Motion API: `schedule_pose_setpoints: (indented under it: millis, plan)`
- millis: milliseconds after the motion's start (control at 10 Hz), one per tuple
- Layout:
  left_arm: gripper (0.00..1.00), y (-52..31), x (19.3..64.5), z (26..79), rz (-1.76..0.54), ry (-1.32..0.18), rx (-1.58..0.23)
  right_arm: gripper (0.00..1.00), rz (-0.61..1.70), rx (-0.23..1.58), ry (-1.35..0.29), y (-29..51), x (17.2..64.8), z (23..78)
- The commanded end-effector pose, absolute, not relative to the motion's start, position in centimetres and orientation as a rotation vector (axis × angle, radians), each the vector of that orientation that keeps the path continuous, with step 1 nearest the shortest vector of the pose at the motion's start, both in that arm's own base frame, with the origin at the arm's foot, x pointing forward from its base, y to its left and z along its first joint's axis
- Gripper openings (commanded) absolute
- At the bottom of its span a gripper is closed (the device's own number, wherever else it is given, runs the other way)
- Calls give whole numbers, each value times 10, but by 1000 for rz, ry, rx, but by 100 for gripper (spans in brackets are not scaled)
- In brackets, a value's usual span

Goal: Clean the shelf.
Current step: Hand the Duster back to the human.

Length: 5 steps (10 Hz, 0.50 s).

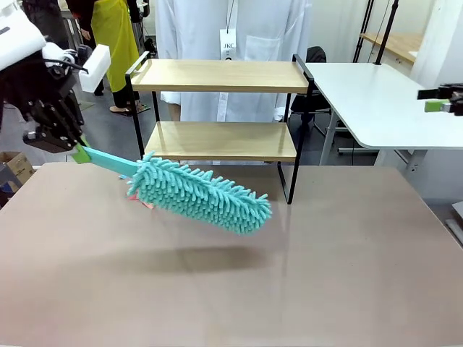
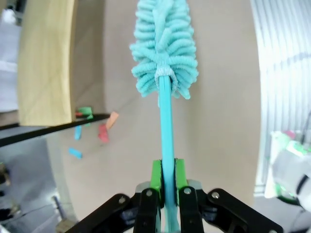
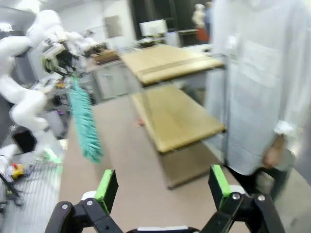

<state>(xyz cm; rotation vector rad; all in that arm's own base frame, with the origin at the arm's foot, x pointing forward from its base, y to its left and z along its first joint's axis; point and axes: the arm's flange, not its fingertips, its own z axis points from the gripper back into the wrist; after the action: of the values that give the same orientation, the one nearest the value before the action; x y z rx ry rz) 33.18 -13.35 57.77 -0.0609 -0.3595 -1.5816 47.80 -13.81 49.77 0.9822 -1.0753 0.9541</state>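
The shelf (image 1: 221,141), two light wooden boards in a thin black frame, stands at the far middle of the brown table (image 1: 231,289). My left gripper (image 1: 72,148) is shut on the flat teal handle of a fluffy teal duster (image 1: 199,194). The duster head hangs above the table, just in front of the lower board's left end. In the left wrist view the green pads (image 2: 156,175) clamp the handle, the duster (image 2: 165,43) points away and a shelf board (image 2: 46,63) lies to the left. My right gripper (image 3: 163,189) is open and empty, off to the right (image 1: 438,105), facing the shelf (image 3: 170,111).
Small coloured scraps (image 2: 102,132) lie on the table near the shelf's left foot, under the duster (image 1: 142,204). A person in a white coat (image 1: 231,29) stands behind the shelf. A white table (image 1: 376,101) is at the back right, a cardboard box (image 1: 14,170) at the left.
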Motion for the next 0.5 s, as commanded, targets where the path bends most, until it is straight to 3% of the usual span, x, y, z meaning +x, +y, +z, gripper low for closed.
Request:
schedule_pose_setpoints:
  millis: [0,400]
  plan:
    - [13,-138,331,553,-1626,-485,-156,100,958,1103,-1035,-107,462,505]
    - [13,-135,329,523,-1598,-631,-262,100,1053,1277,-1086,-17,428,475]
